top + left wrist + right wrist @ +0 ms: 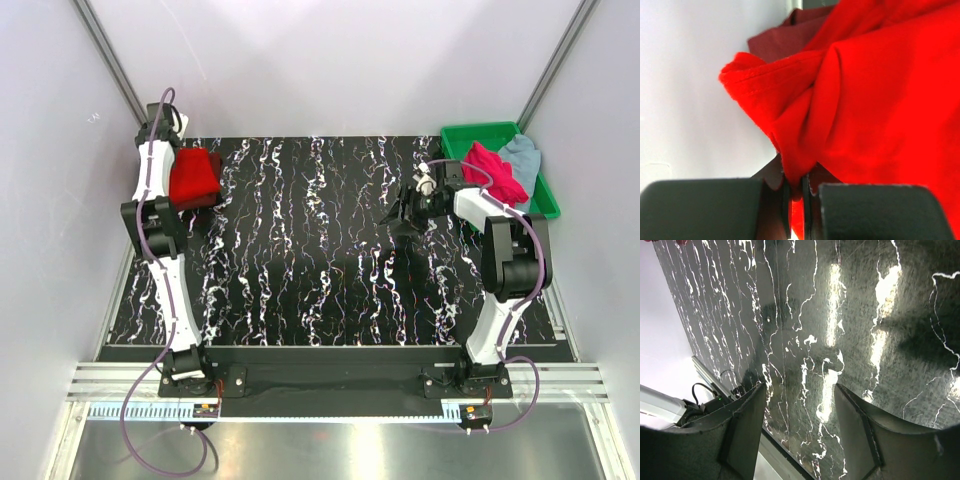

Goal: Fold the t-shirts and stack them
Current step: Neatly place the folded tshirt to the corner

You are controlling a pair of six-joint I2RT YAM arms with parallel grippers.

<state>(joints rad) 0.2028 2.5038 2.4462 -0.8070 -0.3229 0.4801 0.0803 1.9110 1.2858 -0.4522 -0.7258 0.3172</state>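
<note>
Top external view, items as we find them:

1. Table (300, 260): black, white-veined, with both arms bolted at its near edge.
2. Red shirt (195, 178): bunched at the far left edge of the table, beside the left arm's upper link.
3. Maroon shirt (785, 37): we see it as a dark strip behind the red cloth in the left wrist view. It lies under the red shirt, and its dark edges also show in the overhead view.
4. Tray (480, 131): green, at the far right corner.
5. Pink shirt (495, 172): heaped in the tray.
6. Grey shirt (522, 155): in the tray, touching the pink one on its right.
7. Left gripper (796, 200): jaws nearly closed, pinching a fold of the red shirt between them.
8. Right gripper (405, 210): held above bare table just left of the tray. In the right wrist view we see its jaws (799, 387) spread wide with nothing between them.
</note>
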